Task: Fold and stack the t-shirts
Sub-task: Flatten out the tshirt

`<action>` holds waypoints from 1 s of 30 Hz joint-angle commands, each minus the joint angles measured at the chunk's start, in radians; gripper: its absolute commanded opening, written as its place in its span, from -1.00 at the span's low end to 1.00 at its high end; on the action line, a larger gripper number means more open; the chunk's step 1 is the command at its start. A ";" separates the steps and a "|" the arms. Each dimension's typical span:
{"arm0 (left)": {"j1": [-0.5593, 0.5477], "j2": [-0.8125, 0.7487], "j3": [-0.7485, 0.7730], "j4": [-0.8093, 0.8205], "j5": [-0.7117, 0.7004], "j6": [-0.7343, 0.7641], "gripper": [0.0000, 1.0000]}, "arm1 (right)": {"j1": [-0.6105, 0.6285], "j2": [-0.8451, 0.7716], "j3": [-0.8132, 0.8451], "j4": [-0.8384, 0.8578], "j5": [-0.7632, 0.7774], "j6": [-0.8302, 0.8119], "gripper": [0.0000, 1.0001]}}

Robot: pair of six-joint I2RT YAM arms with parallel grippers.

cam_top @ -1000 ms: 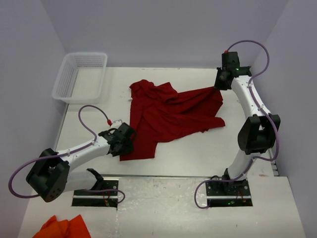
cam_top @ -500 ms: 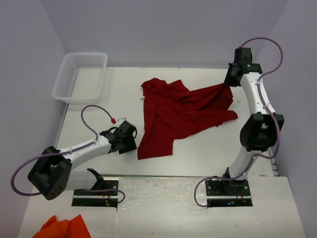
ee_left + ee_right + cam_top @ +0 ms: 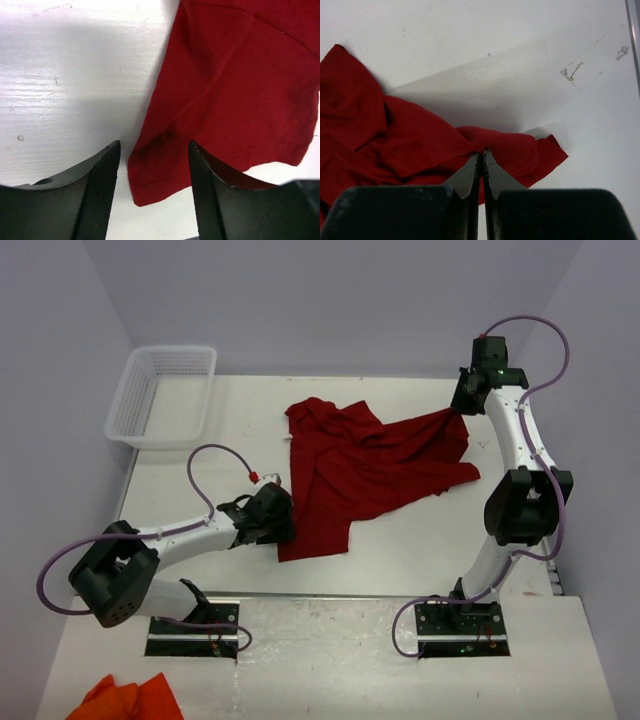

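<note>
One dark red t-shirt (image 3: 370, 465) lies crumpled and partly spread across the middle of the table. My right gripper (image 3: 462, 410) is at its far right corner, shut on a pinch of the fabric; in the right wrist view the closed gripper (image 3: 482, 152) bites a raised fold of the t-shirt (image 3: 395, 135). My left gripper (image 3: 283, 525) is low at the shirt's near left corner. In the left wrist view that gripper (image 3: 154, 145) is open, with the hemmed corner of the t-shirt (image 3: 240, 90) lying flat between the fingers and untouched by them.
A white mesh basket (image 3: 163, 395) stands at the far left corner of the table. An orange cloth (image 3: 125, 700) lies on the near platform at bottom left. Walls close in on the left, back and right.
The right gripper dragged the t-shirt to the right and farther back, then held still. The left gripper slid right, following the shirt's near left corner.
</note>
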 commanded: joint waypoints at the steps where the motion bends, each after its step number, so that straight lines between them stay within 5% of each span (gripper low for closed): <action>1: -0.049 0.091 -0.061 0.023 0.134 -0.037 0.09 | 0.001 -0.042 0.006 0.001 -0.018 -0.011 -1.00; 7: -0.051 0.169 -0.031 0.087 0.089 -0.020 -0.38 | 0.002 -0.047 -0.014 0.008 -0.031 -0.011 -1.00; 11: -0.049 0.255 0.027 0.147 0.082 0.007 -1.00 | 0.005 -0.050 -0.017 0.008 -0.029 -0.013 -1.00; 16: -0.052 0.254 0.138 0.097 0.050 0.047 -1.00 | 0.012 -0.054 -0.004 -0.008 -0.018 -0.019 -1.00; 25: -0.054 -0.298 0.264 -0.301 -0.225 0.029 -1.00 | 0.025 -0.065 -0.014 -0.005 -0.002 -0.013 -1.00; 30: -0.054 -0.431 0.336 -0.490 -0.303 -0.014 -1.00 | 0.054 -0.059 -0.047 0.005 0.005 -0.002 -1.00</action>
